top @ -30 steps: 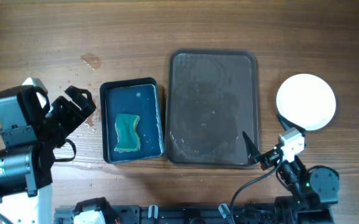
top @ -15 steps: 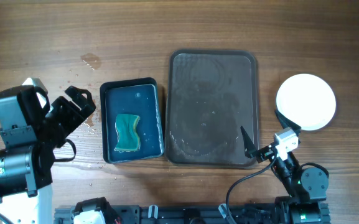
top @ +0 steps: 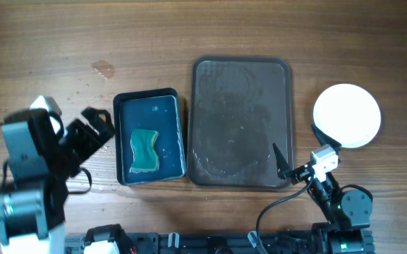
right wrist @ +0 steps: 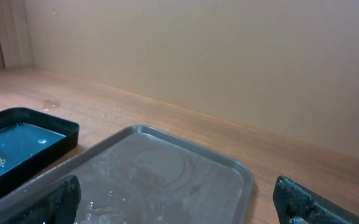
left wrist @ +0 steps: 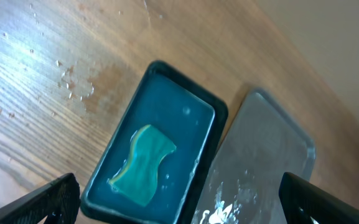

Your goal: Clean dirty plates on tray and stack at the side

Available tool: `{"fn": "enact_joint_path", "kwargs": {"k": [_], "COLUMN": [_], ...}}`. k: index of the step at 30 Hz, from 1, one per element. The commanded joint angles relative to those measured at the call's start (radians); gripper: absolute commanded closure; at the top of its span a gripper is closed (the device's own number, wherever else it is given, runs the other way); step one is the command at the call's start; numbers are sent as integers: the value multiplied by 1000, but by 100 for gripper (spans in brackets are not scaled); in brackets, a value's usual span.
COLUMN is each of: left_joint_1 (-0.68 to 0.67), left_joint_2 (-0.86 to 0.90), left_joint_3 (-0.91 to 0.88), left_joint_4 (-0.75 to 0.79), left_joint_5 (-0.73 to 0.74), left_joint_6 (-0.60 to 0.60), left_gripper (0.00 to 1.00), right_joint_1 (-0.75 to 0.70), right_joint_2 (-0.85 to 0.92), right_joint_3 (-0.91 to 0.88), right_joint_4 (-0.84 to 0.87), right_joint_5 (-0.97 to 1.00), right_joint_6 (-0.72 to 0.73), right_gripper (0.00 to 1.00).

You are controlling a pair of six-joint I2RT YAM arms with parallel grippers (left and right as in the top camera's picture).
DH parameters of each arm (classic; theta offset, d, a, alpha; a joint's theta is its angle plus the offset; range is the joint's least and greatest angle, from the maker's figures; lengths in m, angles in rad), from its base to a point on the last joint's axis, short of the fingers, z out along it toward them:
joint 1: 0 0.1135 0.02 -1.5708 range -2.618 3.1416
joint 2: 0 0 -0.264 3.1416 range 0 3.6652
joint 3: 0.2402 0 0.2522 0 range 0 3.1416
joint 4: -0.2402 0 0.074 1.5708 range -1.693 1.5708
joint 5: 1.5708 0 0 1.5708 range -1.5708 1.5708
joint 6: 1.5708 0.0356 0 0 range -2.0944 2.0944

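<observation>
The dark brown tray (top: 241,70) lies in the middle of the table, wet and streaked, with no plate on it. It also shows in the left wrist view (left wrist: 272,149) and the right wrist view (right wrist: 167,168). White plates (top: 346,115) lie to the right of the tray as one clean white round shape; from above I cannot tell how many are stacked. My left gripper (top: 99,125) is open and empty, left of the black tray. My right gripper (top: 298,149) is open and empty at the brown tray's near right corner, its fingers showing in the right wrist view (right wrist: 176,199).
A small black tray with a wet blue bottom (top: 150,99) stands left of the brown tray, with a green sponge (top: 144,149) lying in it. Water drops and a wet stain (top: 103,68) mark the wood at the far left.
My left arm has shifted a little to the right and toward the table's front. My right gripper moved slightly down a second ago and has since held still.
</observation>
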Motion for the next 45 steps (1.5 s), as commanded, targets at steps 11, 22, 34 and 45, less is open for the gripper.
{"fn": "enact_joint_path", "kwargs": {"k": [11,22,34,45], "left_joint_1": [-59,-116,-116,-116], "left_joint_2": [-855,-866,-865,-865], "left_joint_3": [-1041,-1144,-1144,-1144], "left_joint_4": [1080,1054,1054,1054], "left_joint_5": [60,43,43,43], "left_joint_6": [107,106,107,107], "left_gripper": [0,0,0,0], "right_joint_1": [4,4,4,4], "right_joint_2": [-11,-11,-11,-11], "right_joint_3": [-1,-1,-1,-1], "right_joint_4": [4,4,4,4], "right_joint_5": [10,10,10,10], "right_joint_6": [-5,-6,-6,-5], "right_gripper": [0,0,0,0]}}
